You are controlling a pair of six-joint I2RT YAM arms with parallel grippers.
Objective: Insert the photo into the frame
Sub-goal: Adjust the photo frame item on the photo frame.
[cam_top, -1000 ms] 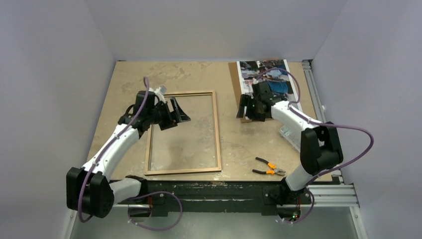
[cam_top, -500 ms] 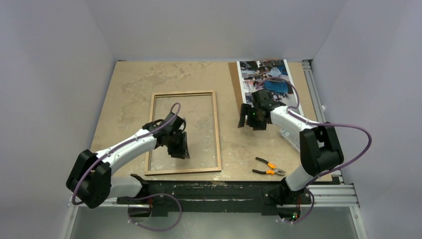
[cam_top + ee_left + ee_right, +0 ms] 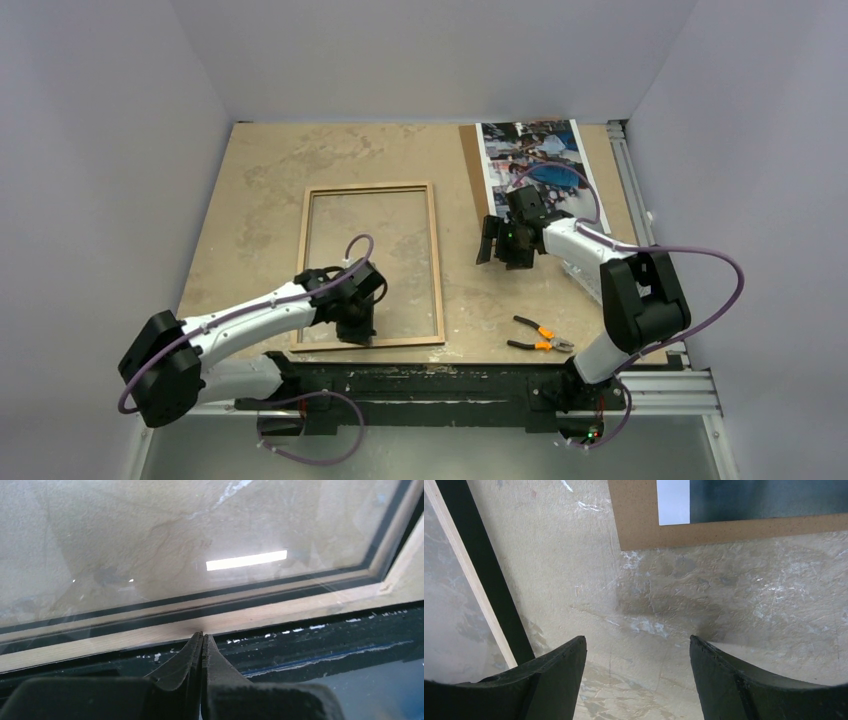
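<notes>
The left pincer [image 3: 358, 325] has swung from the upper left of the frame [image 3: 437, 260] down to its lower rail, jaws now pressed together. That one frame lies wood side up at centre, the tan surface [image 3: 255, 170] showing through it. One photo [image 3: 532, 148] lies face up on one brown board [image 3: 470, 165], upper right. The right pincer [image 3: 500, 243], jaws apart, hovers between board and frame. One pair of pliers [image 3: 541, 336] lies lower right; grey walls [image 3: 100, 150] stand around

The frame [image 3: 370, 185] shows light wood rails with a black inner edge. The photo [image 3: 535, 150] is a busy multicoloured print, seemingly with blue patches and a white border, on a brown backing board [image 3: 469, 150]. The table [image 3: 260, 170] is mottled beige. The pliers [image 3: 541, 336] have orange handles.
</notes>
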